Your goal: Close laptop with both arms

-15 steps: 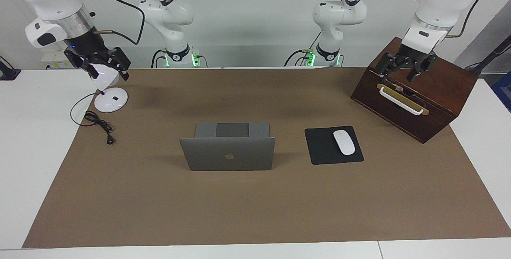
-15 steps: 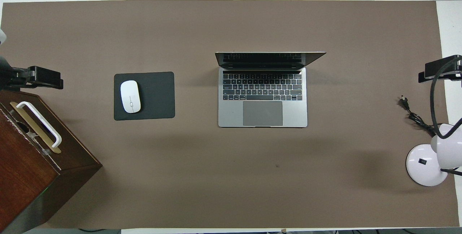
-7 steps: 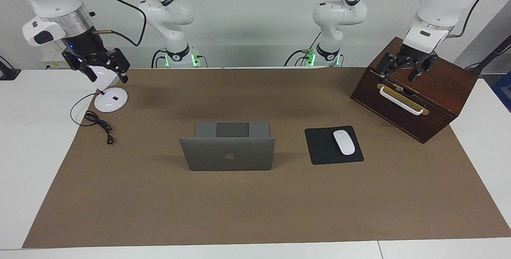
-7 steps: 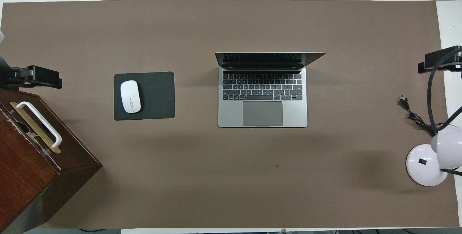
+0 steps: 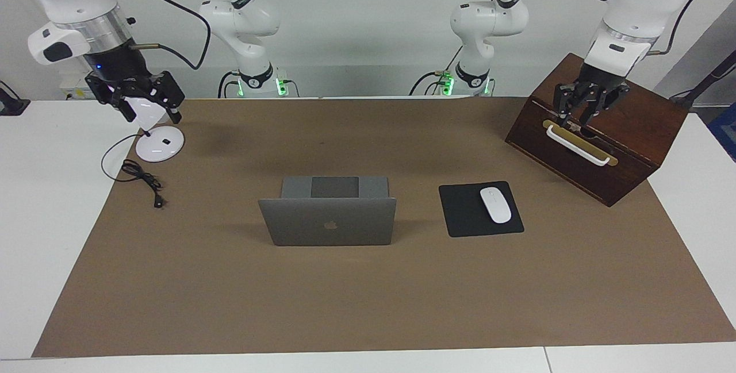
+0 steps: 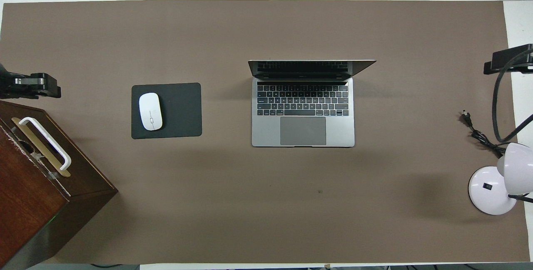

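At mid-table: the laptop [image 5: 328, 220] stands open on the brown mat [image 5: 368, 298], lid upright with its logo turned away from me, keyboard toward me, nothing touching it.
Beside it: a black mousepad [image 5: 468, 212] with a white mouse [image 5: 495, 204], toward my left arm's end.
My left gripper [image 5: 586, 110]: up past the wooden box's far end, fingers drawn partly in, holding nothing.
My right gripper [image 5: 141, 100]: up well beyond the white desk lamp [image 5: 155, 137], fingers spread wide, empty.
Step in hand, as I judge it: the very start; both hands are well apart from the laptop, and the lid is not yet touched.
Next move calls for: bringing both hands in over the lid's top edge, one toward each corner, then pressing it evenly down toward the keyboard so the base does not slide or twist.
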Robot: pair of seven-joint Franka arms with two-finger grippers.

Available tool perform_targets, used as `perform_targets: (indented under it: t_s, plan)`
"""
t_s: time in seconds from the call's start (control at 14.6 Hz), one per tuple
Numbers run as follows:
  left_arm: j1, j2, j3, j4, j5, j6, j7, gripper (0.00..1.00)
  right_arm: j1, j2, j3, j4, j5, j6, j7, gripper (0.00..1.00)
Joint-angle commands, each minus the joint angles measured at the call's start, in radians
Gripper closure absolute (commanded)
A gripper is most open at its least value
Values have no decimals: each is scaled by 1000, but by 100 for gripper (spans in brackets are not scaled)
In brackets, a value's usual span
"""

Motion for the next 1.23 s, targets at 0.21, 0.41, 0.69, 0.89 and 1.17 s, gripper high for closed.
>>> perform_targets:
  t_s: [0.21,0.41,0.69,0.89,1.17]
  plan:
    - [8,-29,-1,-48,-10,89,19,100,5,67,0,69,1,102,7,0]
    - [6,-29,-1,-55,-10,129,24,100,26,99,3,78,-27,183,5,0]
    - [-6,-40,-3,-107,-11,210,52,100,162,157,-92,147,-21,215,16,33]
    - [-17,-46,-4,-127,-46,226,53,100,186,191,-103,151,-16,289,18,100]
    - [-109,-57,-4,-160,-82,273,53,100,252,249,-127,173,-16,349,21,100]
